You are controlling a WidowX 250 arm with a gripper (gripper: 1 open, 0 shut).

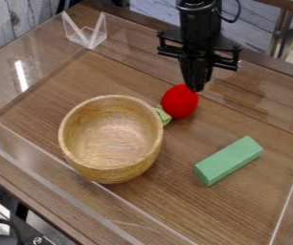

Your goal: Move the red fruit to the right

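Fruit, bright red with a green leafy end (179, 101), sits on the wooden table (47, 93) just beside the wooden bowl's (71, 137) upper right rim, apart from the green rectangular block (229, 161). Black gripper (191, 84) jaws are closed just above it (seemingly on nothing). Judging by this, the rightward move remains to be done.

— What does the red fruit (179, 100) look like?
— Small, rounded, bright red, with a green leafy bit at one end.
— And its pose?
— Lying on the desk (123, 201), leafy end toward the wooden bowl (111, 139), just beside it.
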